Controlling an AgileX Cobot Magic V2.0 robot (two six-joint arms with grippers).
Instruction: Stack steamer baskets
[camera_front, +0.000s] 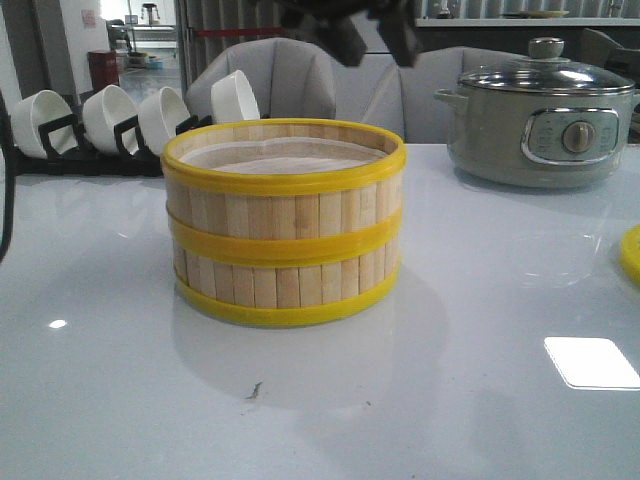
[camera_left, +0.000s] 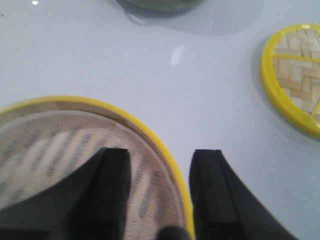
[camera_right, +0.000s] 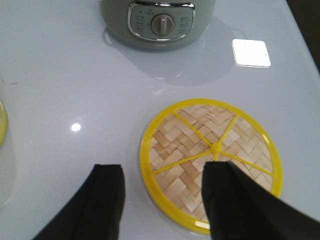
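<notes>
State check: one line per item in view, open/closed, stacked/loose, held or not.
Two pale bamboo-slat steamer baskets with yellow rims: stacked one on the other, top uncovered, paper liner showing.
Flat woven bamboo lid with yellow rim: lying flat on the table, off the baskets, not held.
Grey-green electric pot: glass lid on.
White bowls: standing on edge in a rack.
Left end effector: open, raised above the top basket's rim.
Right end effector: open above the lid.

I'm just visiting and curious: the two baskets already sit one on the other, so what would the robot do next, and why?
Probably lower the right hand onto the woven lid and grip it. The steamer baskets are stacked with the top open, and that open hand hovers right over the lid, which lies flat on the table.
</notes>
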